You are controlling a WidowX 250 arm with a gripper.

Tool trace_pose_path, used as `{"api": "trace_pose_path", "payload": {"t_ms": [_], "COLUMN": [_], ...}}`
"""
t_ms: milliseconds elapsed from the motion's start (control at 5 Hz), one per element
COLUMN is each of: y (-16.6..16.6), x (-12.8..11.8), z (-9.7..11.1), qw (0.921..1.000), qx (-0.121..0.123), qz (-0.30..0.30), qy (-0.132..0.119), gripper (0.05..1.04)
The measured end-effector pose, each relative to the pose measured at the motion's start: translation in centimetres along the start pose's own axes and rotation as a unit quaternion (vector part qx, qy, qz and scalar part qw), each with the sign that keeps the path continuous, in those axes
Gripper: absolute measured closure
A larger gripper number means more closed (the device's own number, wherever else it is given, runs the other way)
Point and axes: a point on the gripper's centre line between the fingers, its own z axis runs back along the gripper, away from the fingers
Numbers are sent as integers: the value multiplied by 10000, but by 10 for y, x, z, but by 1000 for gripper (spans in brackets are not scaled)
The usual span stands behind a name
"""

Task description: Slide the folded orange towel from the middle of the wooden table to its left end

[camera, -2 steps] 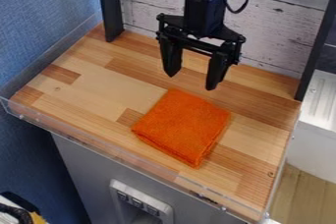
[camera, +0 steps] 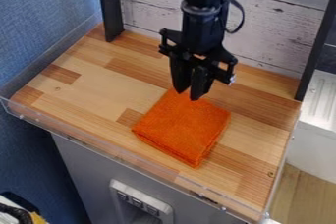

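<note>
My gripper [camera: 187,96] hangs over the back corner of a folded orange cloth [camera: 181,129], with its lower end overlapping the cloth's upper edge. Whether it touches the cloth, I cannot tell, but it has no bit of it pinched. Roughly square, the cloth lies flat and turned at an angle on the wooden work surface [camera: 105,88], right of its middle.
A low clear edge strip [camera: 118,155] runs along the surface's front. Dark upright posts stand at the back left [camera: 110,9] and right [camera: 318,46], with a whitewashed plank wall [camera: 275,26] between them.
The gripper was wide open behind the cloth; it has since come down a little, partly closed and turned somewhat, looking narrower. The cloth has not visibly moved.
</note>
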Motion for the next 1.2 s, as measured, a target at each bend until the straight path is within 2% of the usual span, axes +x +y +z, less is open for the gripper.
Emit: {"api": "trace_pose_path", "payload": {"t_ms": [200,400,800,1200], "y": [-1,-10,-14,-22], "x": [5,6,-2,-12], "z": [-15,-26,-47,-57], "qw": [9977,9904,9708,9515], "qx": [23,74,79,-12], "qz": [-654,-1356,-2380,-3067], "qy": [-144,-250,-288,-245], "gripper": [939,1020,1025,1025]}}
